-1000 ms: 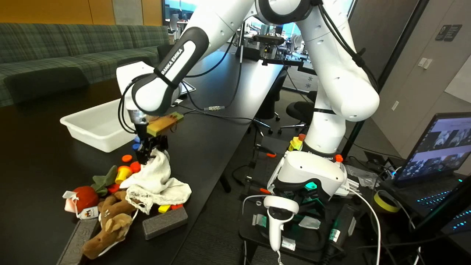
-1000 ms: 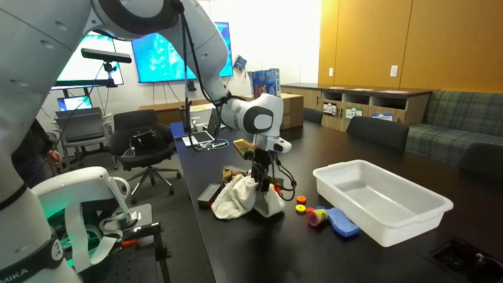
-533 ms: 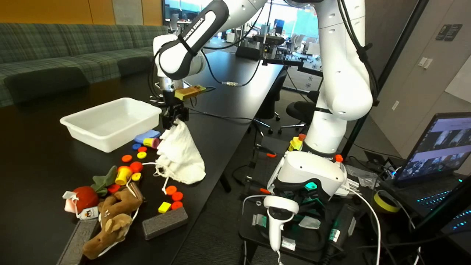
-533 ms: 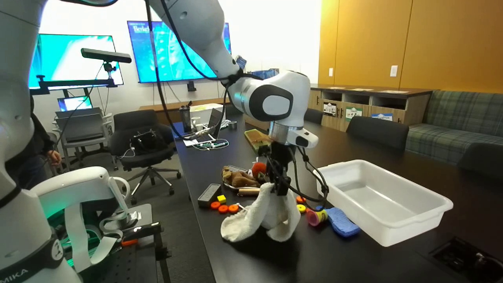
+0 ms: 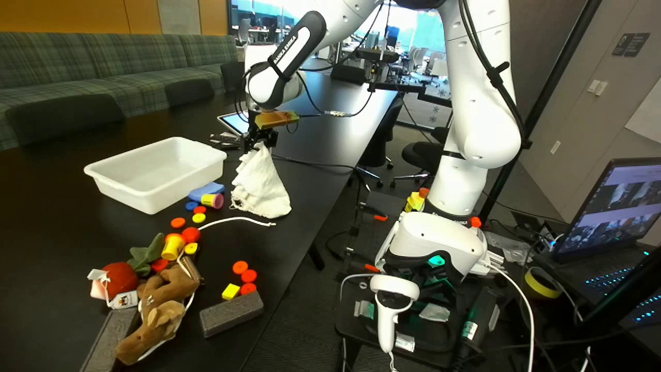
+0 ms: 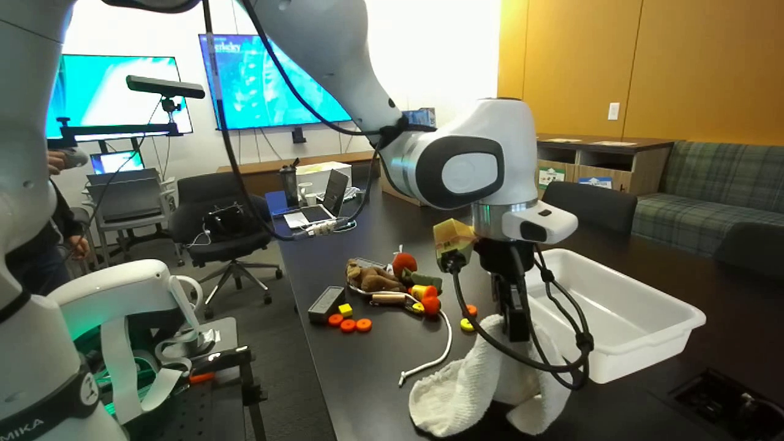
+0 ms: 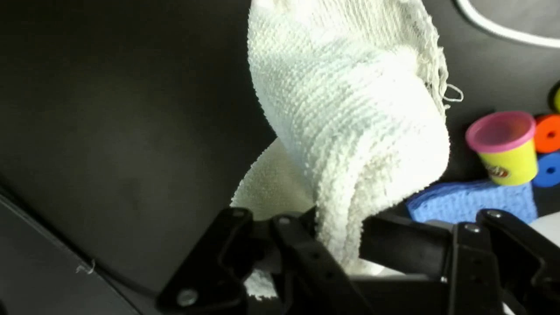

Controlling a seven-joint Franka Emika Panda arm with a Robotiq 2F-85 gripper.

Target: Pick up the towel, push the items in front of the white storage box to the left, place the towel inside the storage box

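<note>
1. Black two-fingered gripper (image 7: 339, 234) pinches the small white cloth towel (image 5: 261, 183); whether it hangs free is unclear.
2. Shallow white plastic box (image 5: 173, 192) lies left of the gripper in an exterior view, long side facing the towel, flat blue pad (image 5: 205, 191) between.

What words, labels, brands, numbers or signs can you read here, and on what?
"RANKA EMIKA" (start covered): robot arm
"MIKA" (cut off): robot base
"erkeley" (start covered): wall screen
Too small or blurred: pink-topped tub's label, toy tag, wall sign, cabinet signs, laptop screen.
No readable numbers.
</note>
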